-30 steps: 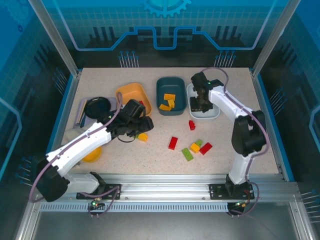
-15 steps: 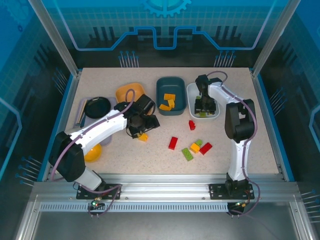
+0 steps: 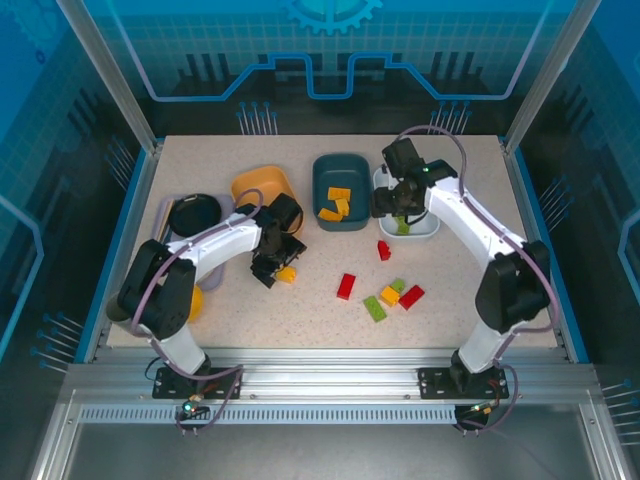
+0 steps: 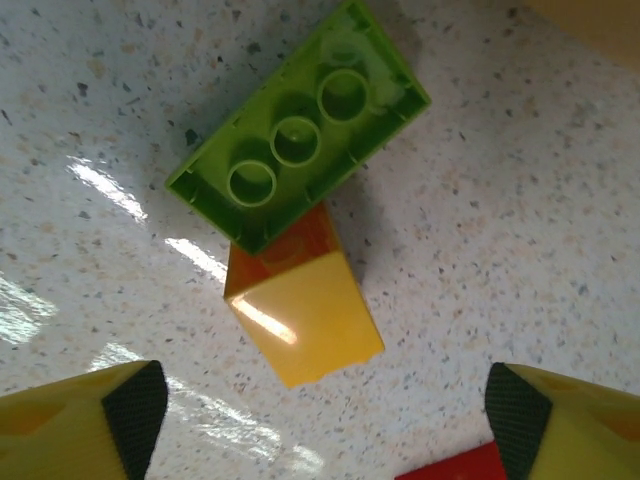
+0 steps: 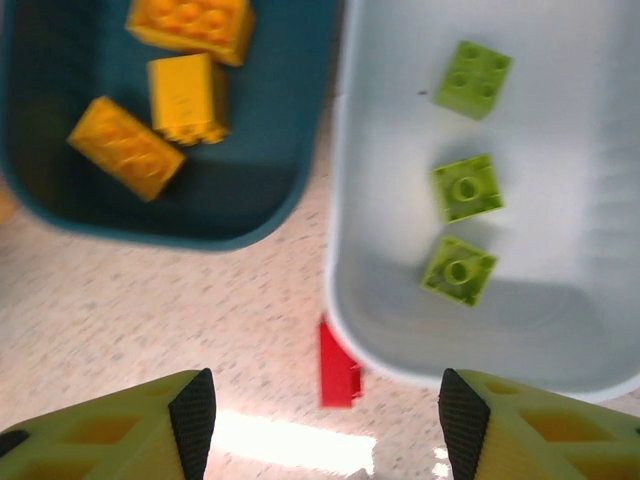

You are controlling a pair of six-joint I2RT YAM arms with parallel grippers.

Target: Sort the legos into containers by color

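Note:
In the left wrist view my left gripper is open just above the table, close to a yellow brick that touches an upturned green brick; a red corner shows by the right finger. From above, that gripper sits beside the yellow brick, in front of the orange tub. My right gripper is open and empty over the near rim of the white tub, which holds three green bricks. The teal tub holds three yellow bricks. A red brick lies by the white tub.
Loose bricks lie mid-table: a red one, a green one, a yellow one and another red one. A black round object and a yellow bowl stand at the left, under my left arm.
My right gripper has opened and drawn back from inside the white tub to its near-left rim. My left gripper has opened wider and swung down next to the yellow brick.

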